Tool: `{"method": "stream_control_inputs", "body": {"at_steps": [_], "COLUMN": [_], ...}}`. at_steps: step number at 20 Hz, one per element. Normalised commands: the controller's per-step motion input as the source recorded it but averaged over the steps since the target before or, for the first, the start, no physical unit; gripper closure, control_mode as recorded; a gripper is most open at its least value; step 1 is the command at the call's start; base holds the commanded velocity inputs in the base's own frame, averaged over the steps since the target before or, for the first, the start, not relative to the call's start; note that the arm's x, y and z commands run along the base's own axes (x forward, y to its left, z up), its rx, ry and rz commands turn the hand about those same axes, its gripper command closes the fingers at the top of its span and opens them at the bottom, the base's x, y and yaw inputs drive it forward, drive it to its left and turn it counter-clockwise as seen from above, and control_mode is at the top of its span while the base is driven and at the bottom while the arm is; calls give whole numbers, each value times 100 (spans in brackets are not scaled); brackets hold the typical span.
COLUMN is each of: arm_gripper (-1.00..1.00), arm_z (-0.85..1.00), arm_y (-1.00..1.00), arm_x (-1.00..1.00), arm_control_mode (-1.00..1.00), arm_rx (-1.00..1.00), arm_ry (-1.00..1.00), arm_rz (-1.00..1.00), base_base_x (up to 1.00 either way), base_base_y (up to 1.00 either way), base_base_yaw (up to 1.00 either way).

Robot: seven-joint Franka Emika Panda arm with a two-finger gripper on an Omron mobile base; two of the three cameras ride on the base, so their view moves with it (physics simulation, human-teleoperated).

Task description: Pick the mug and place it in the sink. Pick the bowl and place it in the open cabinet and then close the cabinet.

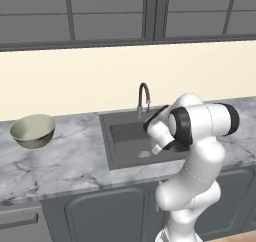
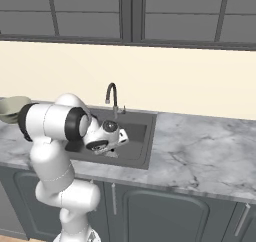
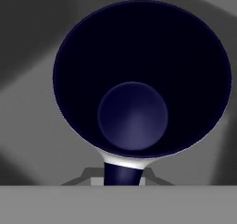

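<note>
Mug (image 3: pixel 139 79): nearest the hand camera, seen straight down its mouth; dark navy inside, round floor visible, pale rim at the lower edge. It sits over the grey floor of the sink. In the base views it is hidden behind the hand.
Counter (image 1: pixel 75 151): grey-veined marble, running the full width of both base views, cream wall behind it.
Cabinets (image 1: pixel 110 11): dark slate upper doors along the top of both base views; whether any door stands open cannot be told here.
Arm (image 1: pixel 200 151): white with dark joints, bent forward over the front edge of the counter, hand reaching down into the sink.
Sink (image 1: pixel 117 136): dark grey basin set in the counter, its near rim by the front edge.
Bowl (image 1: pixel 33 130): pale olive, cream inside, upright on the counter well left of the sink; touches nothing else.
Faucet (image 1: pixel 143 98): curved metal gooseneck at the back rim of the sink.
Gripper (image 3: pixel 124 174): low inside the sink; a grey band of it shows below the mug's rim at the lower edge; how wide the jaws stand, and whether they grip the mug, cannot be told.
</note>
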Motion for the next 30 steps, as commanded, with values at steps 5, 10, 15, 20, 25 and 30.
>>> {"method": "stream_control_inputs", "body": {"at_steps": [5, 10, 15, 20, 25, 30], "arm_gripper": [100, 100, 100, 100, 100, 100], "arm_z": [-7, -20, -36, -48, -46, -43], "arm_y": [23, 23, 0, 0, 0, 4], "arm_x": [24, 21, 1, 0, 0, 0], "arm_control_mode": [-100, -100, -100, -100, -100, -100], "arm_rx": [3, 0, 5, 8, 7, 4], "arm_ry": [17, 10, 8, 5, 1, 0], "arm_rz": [-15, -15, -14, -13, -12, -12], "base_base_x": [0, 0, 0, 0, 0, 0], "base_base_y": [0, 0, 0, 0, 0, 0], "base_base_yaw": [0, 0, 0, 0, 0, 0]}}
